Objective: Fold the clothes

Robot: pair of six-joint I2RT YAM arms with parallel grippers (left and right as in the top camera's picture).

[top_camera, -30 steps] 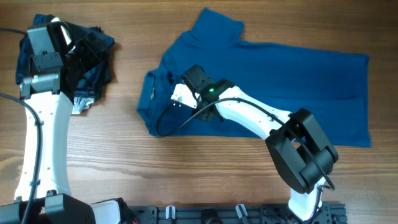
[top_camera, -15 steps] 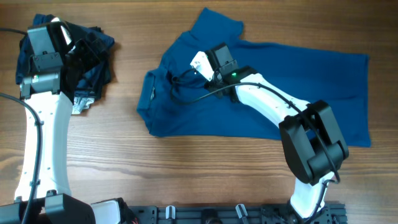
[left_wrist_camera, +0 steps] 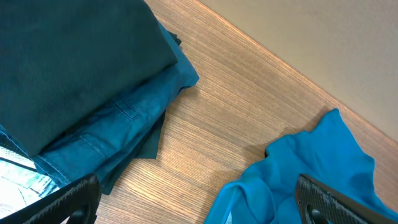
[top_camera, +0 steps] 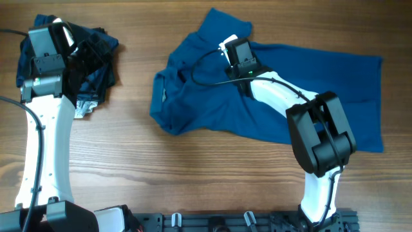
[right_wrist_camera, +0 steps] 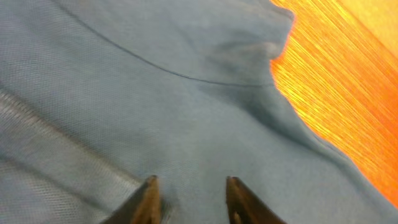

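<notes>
Swung up toward twelve o'clock, the right gripper (right_wrist_camera: 189, 198) is releasing the blue shirt (top_camera: 309, 84), spread from centre to three o'clock, likely after dragging its side over for folding; the left gripper (left_wrist_camera: 196, 190) gapes empty above the ten o'clock dark pile (top_camera: 96, 61).

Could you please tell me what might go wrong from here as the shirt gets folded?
The right gripper sits on the polo shirt near its collar, where the fabric lies rumpled; pulling may bunch it further. The arm's black cable loops over the fabric and could snag it.
</notes>
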